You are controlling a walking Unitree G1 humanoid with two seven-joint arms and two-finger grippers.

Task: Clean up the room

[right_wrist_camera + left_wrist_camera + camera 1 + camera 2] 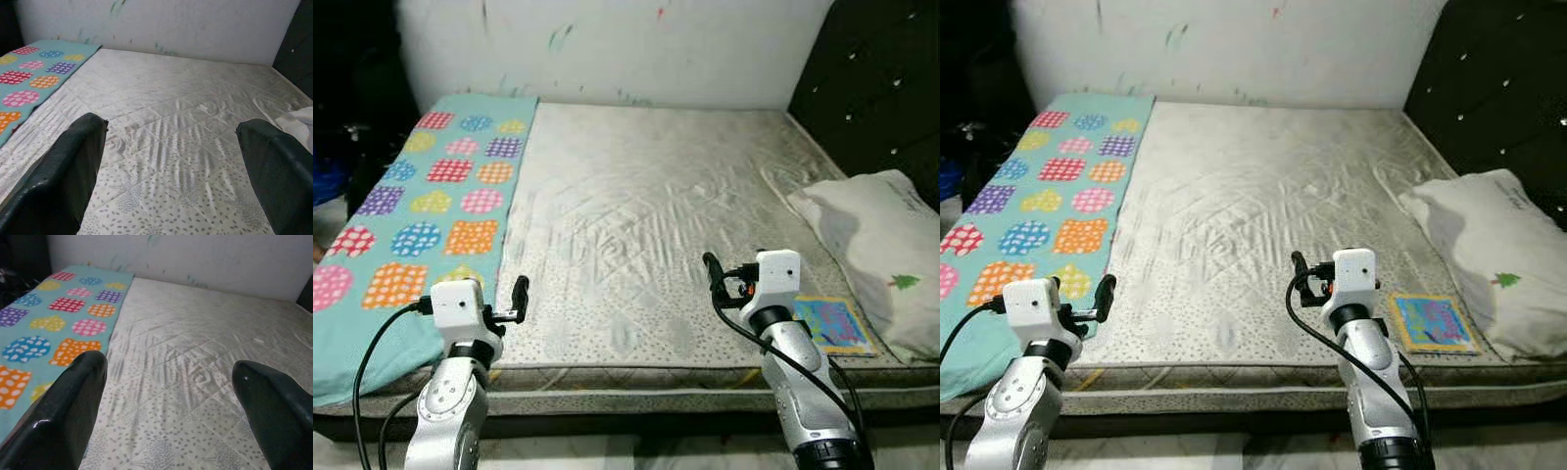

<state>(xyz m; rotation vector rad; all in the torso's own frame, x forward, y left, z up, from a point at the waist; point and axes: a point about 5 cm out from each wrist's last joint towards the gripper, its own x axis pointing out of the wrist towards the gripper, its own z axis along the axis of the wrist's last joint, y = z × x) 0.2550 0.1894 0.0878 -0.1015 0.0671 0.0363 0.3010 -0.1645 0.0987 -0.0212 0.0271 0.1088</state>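
A bare grey quilted mattress [646, 215] lies before me. A teal blanket [421, 211] with coloured patches is folded in a long strip along its left side. At the right end rests a white pillow [881, 245], and a small colourful book [832, 325] lies flat at the front right corner. My left gripper [520, 294] hovers open over the front edge beside the blanket [44, 333]. My right gripper [712, 269] hovers open over the front right part of the mattress [186, 137], just left of the book. Both hold nothing.
A white wall [636, 49] with paint marks runs behind the bed. A dark tufted headboard [881, 88] stands at the right. Dark clutter [342, 127] sits in shadow at the far left. The mattress's front edge [626, 387] is right below my arms.
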